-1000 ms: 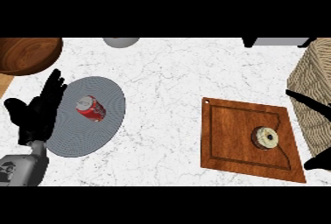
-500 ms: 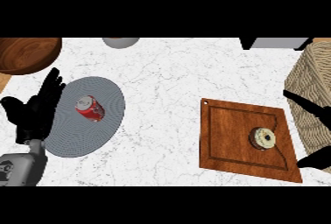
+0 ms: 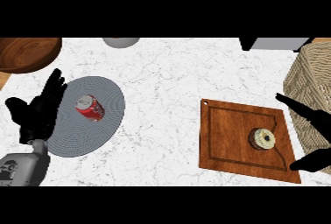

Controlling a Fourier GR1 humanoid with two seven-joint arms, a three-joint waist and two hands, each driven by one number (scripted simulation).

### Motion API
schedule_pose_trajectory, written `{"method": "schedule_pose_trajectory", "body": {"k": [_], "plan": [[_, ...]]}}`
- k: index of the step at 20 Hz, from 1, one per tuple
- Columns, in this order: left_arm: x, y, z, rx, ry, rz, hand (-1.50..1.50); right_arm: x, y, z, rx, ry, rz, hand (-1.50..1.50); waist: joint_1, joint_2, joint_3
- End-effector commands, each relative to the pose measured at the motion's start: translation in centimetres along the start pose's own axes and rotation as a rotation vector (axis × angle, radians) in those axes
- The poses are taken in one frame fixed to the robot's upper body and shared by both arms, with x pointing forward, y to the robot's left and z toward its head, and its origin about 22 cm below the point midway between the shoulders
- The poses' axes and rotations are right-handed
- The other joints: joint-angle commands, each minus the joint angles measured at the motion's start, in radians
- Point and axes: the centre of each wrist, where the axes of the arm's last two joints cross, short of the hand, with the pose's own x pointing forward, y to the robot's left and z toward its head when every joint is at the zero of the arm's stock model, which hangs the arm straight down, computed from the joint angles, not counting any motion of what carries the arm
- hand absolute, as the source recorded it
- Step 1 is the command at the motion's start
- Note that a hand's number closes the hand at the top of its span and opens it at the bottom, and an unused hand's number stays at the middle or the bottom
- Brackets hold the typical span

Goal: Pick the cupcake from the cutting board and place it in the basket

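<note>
Head view: with the cupcake lying on the cutting board beside the basket, bring the spread-fingered, empty right hand over it squarely before curling round, while the left hand rests open at the plate.

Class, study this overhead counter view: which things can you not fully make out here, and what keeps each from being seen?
- Right hand: head view, palm and forearm cut off by the right edge; only dark fingers show.
- Basket: head view, cut by the right edge; inside not visible.
- Wooden bowl: cut off at the top-left corner.
- Grey object: mostly cut by the top edge; unidentifiable.
- Cupcake: seen at an angle from above; far side hidden.
</note>
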Motion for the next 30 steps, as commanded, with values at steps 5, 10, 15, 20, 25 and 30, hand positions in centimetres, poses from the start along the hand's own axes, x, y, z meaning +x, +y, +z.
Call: {"method": "schedule_pose_trajectory", "body": {"k": [5, 10, 15, 20, 25, 30], "plan": [[-0.2, -0.1, -0.2, -0.010, 0.004, 0.002, 0.00, -2.2, 2.8, -0.6, 0.001, 0.076, -0.042, -1.50, 0.005, 0.021, 0.037], [1.0, 0.1, -0.2, 0.004, -0.009, 0.008, 0.00, -2.2, 3.3, -0.1, 0.013, 0.105, -0.017, -1.50, 0.003, 0.017, 0.038], [0.8, -1.1, 0.1, -0.006, -0.008, -0.010, 0.00, -1.1, 4.3, -1.4, 0.016, 0.086, -0.011, -1.50, 0.006, 0.019, 0.038], [0.5, -0.7, 0.1, -0.008, 0.006, -0.007, 0.00, -1.0, 5.5, -1.6, 0.029, 0.101, -0.009, -1.50, 0.011, 0.018, 0.038], [0.7, -0.8, -0.2, -0.014, -0.014, 0.026, 0.00, -0.7, 4.5, -2.5, 0.019, 0.116, 0.013, -1.50, 0.014, 0.021, 0.037], [0.2, -0.7, -0.1, -0.016, 0.001, 0.000, 0.00, -1.5, 7.4, -2.0, 0.101, 0.125, 0.027, -1.50, 0.023, 0.027, 0.039]]}}
